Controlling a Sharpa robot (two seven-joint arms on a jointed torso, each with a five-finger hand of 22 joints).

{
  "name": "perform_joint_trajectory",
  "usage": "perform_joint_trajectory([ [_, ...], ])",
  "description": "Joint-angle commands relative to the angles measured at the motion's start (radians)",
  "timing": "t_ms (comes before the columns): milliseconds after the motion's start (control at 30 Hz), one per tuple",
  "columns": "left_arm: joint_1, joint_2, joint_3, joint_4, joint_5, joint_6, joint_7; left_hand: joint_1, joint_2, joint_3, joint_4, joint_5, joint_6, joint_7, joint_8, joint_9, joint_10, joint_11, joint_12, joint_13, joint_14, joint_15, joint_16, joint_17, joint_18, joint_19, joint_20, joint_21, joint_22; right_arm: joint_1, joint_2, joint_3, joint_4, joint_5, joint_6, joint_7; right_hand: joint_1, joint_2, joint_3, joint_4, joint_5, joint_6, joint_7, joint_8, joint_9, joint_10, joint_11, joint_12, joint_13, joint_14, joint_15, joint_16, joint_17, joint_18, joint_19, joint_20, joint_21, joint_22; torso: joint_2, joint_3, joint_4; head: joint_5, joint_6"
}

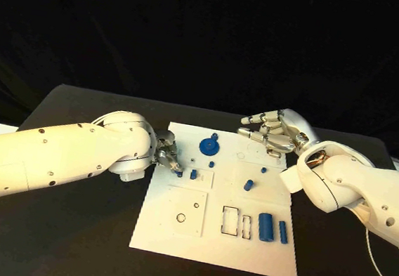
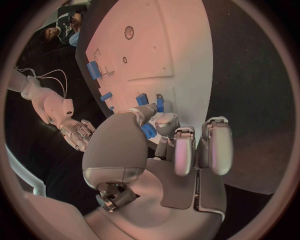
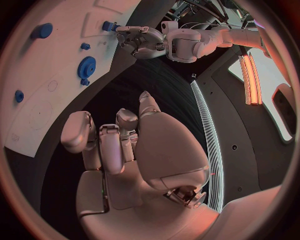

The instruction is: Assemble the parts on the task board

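Left hand [image 1: 164, 155], silver metal, at the board's [image 1: 213, 243] left edge, pinches a small blue part [image 2: 149, 131] just above the flat white plate. Board lies mid-counter [image 1: 59, 244], white; on it a toothed blue gear [image 1: 210, 145], a peg [image 1: 249, 185], two cylinders [image 1: 266, 227]. Right hand [image 1: 272, 132] hovers past the far right corner, fingers curled, holding nothing.
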Motion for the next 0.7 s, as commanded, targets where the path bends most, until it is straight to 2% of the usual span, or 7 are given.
perform_joint_trajectory([
  [33,-0.003,0.002,-0.002,0.000,-0.008,0.046,-0.014,0.005,0.007,0.110,-0.103,0.001,0.016,-0.016,0.004,0.005,0.009,-0.001,0.003,0.001,0.105,-0.008,0.003,0.263,-0.006,0.031,-0.009,0.006,0.148,-0.001,0.001,0.000,0.001,-0.007,0.013,0.002,0.000,0.009,-0.004,0.000,0.006,0.006,0.000,0.003,0.001,-0.003,-0.002,-0.004,-0.001,0.056,-0.006,-0.006,0.033,0.019,-0.003,0.000,-0.005,-0.001,0.000,0.0002,-0.0001,0.000,-0.001],
  [700,-0.003,0.006,-0.003,0.001,-0.008,0.069,-0.015,0.000,0.002,0.117,-0.106,0.001,0.019,-0.017,0.005,0.007,0.015,-0.002,0.010,0.008,0.105,-0.008,0.003,0.263,-0.006,0.032,-0.010,0.007,0.149,-0.001,0.001,0.000,0.001,-0.007,0.013,0.003,0.000,0.009,-0.004,0.000,0.006,0.006,0.000,0.003,0.001,-0.003,-0.002,-0.004,-0.001,0.056,-0.006,-0.006,0.033,0.019,-0.003,0.000,-0.005,-0.001,0.000,0.0000,-0.0003,0.000,-0.001],
])
